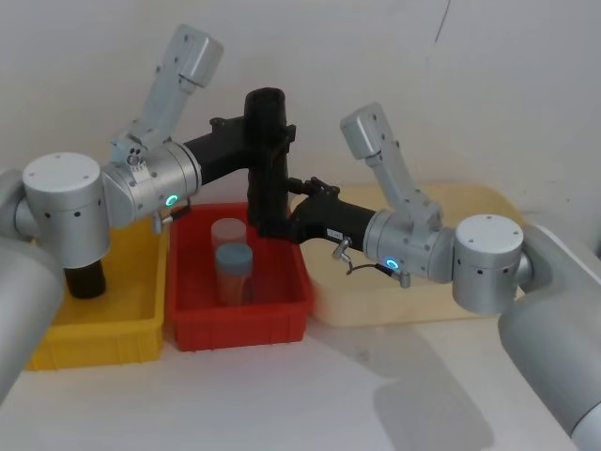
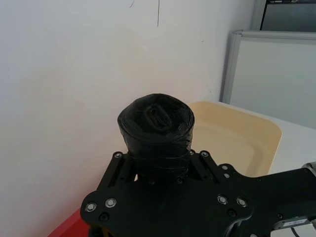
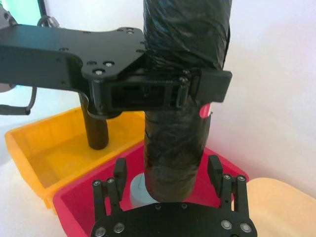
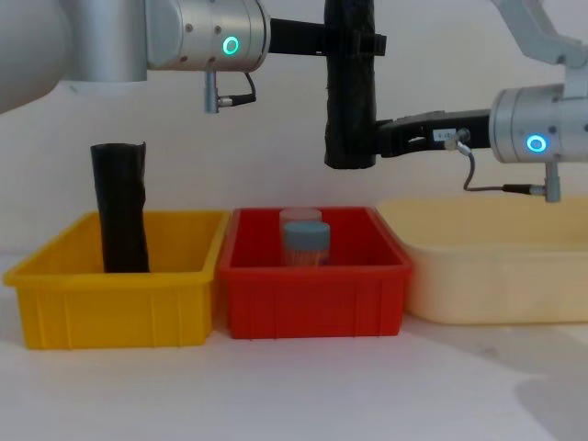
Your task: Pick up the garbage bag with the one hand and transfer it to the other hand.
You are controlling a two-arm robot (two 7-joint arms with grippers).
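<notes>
Against that white wall (image 1: 488, 66), your left gripper (image 4: 354, 41) clamps the garbage bag (image 4: 350, 101) up top; right gripper (image 3: 168, 170) has its fingers (image 3: 121, 170) spread around the bottom.

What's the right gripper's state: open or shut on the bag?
Open. The right gripper straddles the garbage bag with gaps beside both fingers; the left gripper clamps it.

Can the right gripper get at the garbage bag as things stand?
Probably yes. The left gripper clamps the upright garbage bag near its top, so the lower half is bare, and the right gripper, fingers open, straddles that lower end with nothing between.
</notes>
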